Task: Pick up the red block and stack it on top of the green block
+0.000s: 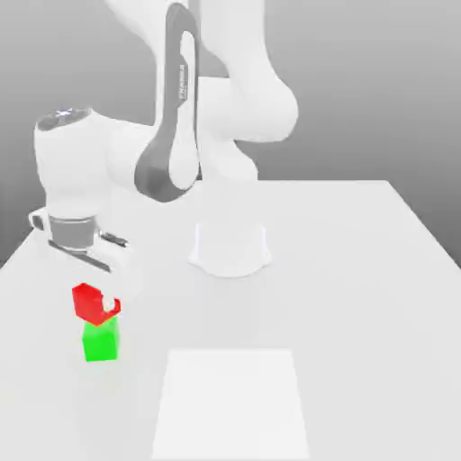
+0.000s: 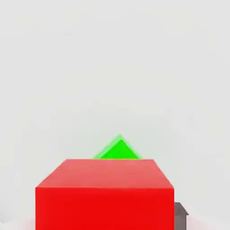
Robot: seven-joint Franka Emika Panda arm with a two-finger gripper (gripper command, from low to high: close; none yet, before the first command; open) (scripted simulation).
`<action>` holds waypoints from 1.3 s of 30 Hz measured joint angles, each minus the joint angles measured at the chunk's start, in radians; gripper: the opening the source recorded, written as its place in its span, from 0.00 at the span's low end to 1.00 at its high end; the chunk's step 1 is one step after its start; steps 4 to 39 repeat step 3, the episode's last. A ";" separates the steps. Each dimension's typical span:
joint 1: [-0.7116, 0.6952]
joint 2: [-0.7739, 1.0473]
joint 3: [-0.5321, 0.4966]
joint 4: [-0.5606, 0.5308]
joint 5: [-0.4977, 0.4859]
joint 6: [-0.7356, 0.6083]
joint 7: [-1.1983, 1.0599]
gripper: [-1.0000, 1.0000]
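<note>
Red is the colour of the block to look at first: the red block (image 1: 90, 302) sits right over the green block (image 1: 100, 341), near the exterior view's left side of the white table (image 1: 360, 270). It looks like it is touching the top of the green one or is just about to, and it seems turned a bit, so its corners do not line up with the ones below. My guess is that it is there because the arm is setting it down to make the stack. The gripper (image 1: 101, 302) comes down from the white hand above, and one pale finger (image 1: 110, 305) shows against the side of the red block, so it looks closed on the block, holding it steady. In the hand view the red block (image 2: 104, 197) is big and close, and only a small green corner (image 2: 119, 150) peeks out past it, so most of the green block is hidden there. A dark bit (image 2: 180, 214) beside the red block may be a finger, but I cannot tell. I also cannot tell if the red block rests fully on the green one.
</note>
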 joint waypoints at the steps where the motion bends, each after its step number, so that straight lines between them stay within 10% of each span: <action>1: 0.000 0.000 0.000 0.000 0.000 0.000 0.000 1.00; 39: 0.000 0.000 0.000 0.000 0.000 0.000 0.000 1.00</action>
